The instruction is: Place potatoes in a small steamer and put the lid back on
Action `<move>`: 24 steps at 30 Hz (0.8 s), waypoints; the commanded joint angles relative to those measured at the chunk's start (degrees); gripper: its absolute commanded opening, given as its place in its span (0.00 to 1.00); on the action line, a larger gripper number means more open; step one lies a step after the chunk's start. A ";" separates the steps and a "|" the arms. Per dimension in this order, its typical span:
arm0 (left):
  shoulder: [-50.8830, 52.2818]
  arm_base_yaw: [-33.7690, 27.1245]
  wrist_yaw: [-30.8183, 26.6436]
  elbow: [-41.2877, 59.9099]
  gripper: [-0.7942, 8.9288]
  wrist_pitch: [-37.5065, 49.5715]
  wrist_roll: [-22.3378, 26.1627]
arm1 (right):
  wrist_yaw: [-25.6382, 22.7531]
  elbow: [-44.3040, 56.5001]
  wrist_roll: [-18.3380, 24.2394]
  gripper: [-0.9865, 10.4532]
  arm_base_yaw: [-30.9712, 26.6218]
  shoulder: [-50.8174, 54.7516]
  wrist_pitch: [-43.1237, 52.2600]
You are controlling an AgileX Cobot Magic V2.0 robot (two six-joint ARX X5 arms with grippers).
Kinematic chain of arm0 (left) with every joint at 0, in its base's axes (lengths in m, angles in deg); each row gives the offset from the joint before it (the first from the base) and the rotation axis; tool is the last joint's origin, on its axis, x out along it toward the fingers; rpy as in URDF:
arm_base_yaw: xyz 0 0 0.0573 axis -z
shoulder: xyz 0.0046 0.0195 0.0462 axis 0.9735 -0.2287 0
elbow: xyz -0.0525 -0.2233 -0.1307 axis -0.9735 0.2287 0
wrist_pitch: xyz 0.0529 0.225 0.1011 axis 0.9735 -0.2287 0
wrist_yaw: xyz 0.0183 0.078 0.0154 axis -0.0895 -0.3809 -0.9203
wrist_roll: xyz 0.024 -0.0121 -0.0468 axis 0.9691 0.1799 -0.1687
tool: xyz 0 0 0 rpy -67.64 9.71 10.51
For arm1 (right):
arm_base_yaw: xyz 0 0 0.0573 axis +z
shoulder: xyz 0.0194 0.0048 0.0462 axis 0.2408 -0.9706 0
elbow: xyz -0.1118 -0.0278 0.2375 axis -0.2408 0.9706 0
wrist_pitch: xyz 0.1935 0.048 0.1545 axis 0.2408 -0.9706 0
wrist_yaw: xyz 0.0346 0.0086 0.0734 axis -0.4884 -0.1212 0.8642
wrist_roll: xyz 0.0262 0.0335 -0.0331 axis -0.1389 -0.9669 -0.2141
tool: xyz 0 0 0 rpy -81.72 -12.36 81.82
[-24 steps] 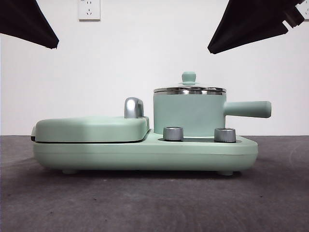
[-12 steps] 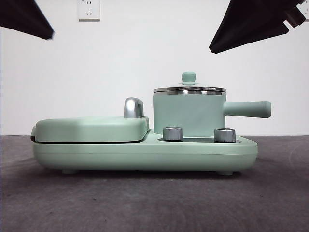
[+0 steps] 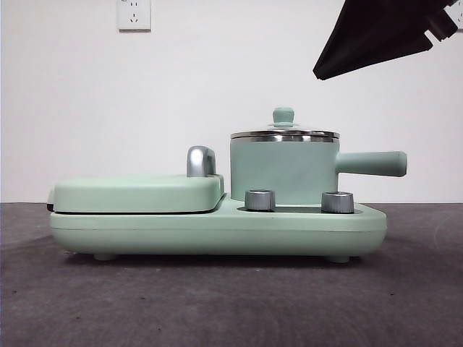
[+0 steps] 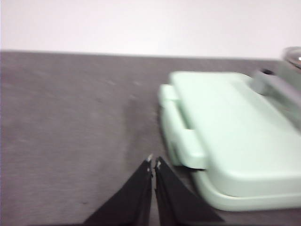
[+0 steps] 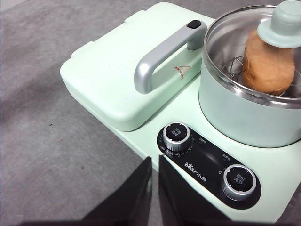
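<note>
Right gripper (image 5: 154, 162) hangs high, a dark wedge at the front view's top-right corner (image 3: 376, 36), jaws nearly together; left gripper (image 4: 153, 162) is outside the front view, its jaws likewise almost touching.

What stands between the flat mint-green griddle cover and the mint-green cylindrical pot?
In the front view, the curved chrome handle rises between the flat mint-green griddle cover and the mint-green cylindrical pot. The right wrist view shows the handle fixed on the cover.

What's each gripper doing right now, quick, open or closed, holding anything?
Left gripper: closed, empty, above the table beside the griddle.
Right gripper: closed, empty.
</note>
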 commanded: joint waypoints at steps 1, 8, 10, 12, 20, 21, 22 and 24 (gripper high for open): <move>5.84 -3.28 -0.17 4.61 0.09 0.98 1.55 | 0.02 -1.07 -0.55 0.10 0.37 -0.17 0.57; 9.20 -8.48 -0.31 11.15 0.09 4.79 1.97 | 0.07 -1.07 -0.55 0.10 0.37 -0.13 0.66; 9.20 -8.72 -0.28 11.13 0.09 4.44 1.31 | 0.02 -1.07 -0.55 0.10 0.37 -0.13 0.63; 9.16 -8.59 -0.09 11.13 0.09 4.35 1.14 | 0.04 -1.07 -0.55 0.10 0.37 -0.13 0.63; 9.16 -8.61 -0.11 11.13 0.09 4.35 1.14 | 0.04 -1.07 -0.55 0.10 0.37 -0.13 0.63; 9.16 -8.61 -0.11 11.13 0.09 4.35 1.16 | 0.04 -1.07 -0.55 0.10 0.37 -0.13 0.63; 9.16 -8.61 -0.11 11.13 0.09 4.35 1.14 | 0.02 -1.07 -0.55 0.10 0.37 -0.13 0.63; 9.16 -8.61 -0.11 11.13 0.09 4.35 1.14 | 0.04 -1.07 -0.55 0.10 0.37 -0.13 0.63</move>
